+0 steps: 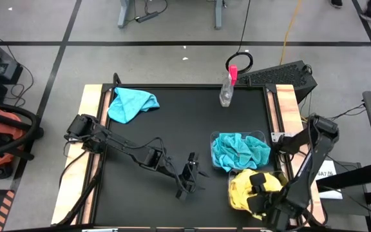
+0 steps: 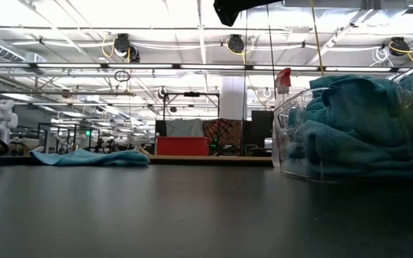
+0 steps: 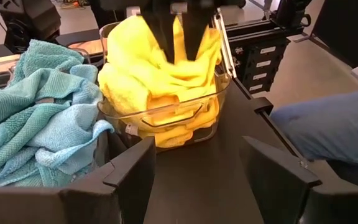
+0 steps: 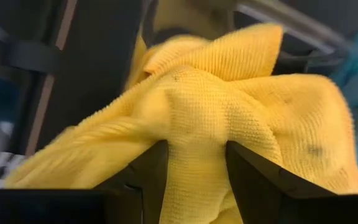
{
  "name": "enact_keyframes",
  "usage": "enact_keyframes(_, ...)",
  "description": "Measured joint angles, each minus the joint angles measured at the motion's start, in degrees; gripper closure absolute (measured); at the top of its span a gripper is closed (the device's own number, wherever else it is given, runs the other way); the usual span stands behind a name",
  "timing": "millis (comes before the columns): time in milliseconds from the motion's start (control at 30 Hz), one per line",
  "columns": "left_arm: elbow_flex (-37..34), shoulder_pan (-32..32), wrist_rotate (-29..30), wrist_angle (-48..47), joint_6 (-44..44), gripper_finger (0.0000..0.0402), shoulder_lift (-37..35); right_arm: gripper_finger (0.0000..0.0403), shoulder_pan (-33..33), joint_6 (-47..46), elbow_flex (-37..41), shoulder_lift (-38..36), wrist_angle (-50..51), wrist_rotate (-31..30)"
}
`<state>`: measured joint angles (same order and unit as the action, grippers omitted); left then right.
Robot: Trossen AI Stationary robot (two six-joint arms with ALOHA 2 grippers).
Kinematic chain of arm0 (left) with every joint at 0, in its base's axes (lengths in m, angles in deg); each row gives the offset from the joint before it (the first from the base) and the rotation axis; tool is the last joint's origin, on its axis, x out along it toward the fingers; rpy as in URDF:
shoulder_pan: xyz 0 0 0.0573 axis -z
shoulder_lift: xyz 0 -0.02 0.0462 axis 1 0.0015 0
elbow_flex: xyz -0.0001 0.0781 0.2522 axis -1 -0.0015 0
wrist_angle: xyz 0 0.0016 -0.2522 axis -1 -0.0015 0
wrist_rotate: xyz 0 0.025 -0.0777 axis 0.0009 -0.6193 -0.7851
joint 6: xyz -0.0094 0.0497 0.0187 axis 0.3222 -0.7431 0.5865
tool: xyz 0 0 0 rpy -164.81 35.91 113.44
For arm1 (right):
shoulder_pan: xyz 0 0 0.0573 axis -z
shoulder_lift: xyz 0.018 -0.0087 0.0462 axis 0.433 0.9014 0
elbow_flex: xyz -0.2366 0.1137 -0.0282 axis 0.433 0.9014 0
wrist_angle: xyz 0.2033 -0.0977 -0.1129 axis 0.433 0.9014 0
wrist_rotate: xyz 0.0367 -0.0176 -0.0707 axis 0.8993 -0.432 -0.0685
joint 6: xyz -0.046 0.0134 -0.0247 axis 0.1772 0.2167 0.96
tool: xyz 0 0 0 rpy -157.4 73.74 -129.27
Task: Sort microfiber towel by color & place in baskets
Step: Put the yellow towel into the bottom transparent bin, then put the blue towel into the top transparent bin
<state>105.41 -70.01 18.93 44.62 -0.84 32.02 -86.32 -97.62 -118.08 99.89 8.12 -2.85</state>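
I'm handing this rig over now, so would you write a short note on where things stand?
Right gripper: shut on a yellow towel, down in the yellow basket at the table's near right.
Left gripper: open, empty, low over mid-table, facing the baskets.
Done: teal towels fill the teal basket; yellow ones are in theirs.
Left: release the yellow towel; one teal towel lies loose at the far left. The spray bottle stands at the far edge.

Right gripper (image 1: 257, 187) seemingly clamped (fingers down), left gripper (image 1: 189, 175) agape mid-table.
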Motion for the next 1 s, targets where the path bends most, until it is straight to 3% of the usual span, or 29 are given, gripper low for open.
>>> enact_keyframes(333,0.00,-1.37,3.09,-1.50,-0.62,0.0162,0.00,0.0246,-0.19,-0.50,0.00,-11.18,-0.22,-2.57)
enact_keyframes(633,-0.02,-5.20,19.96,-17.74,-1.47,0.0162,-1.22,0.0246,-2.10,1.19,0.00,-17.76,-0.17,-11.30)
enact_keyframes(833,0.02,-10.66,23.53,-27.13,1.82,0.0162,-1.79,0.0246,-3.27,1.38,0.00,-18.98,-0.17,-17.04)
enact_keyframes(1000,-0.18,-16.65,24.13,-35.37,4.66,0.0162,-1.79,0.0246,-3.26,0.96,0.00,-18.42,-0.79,-17.29)
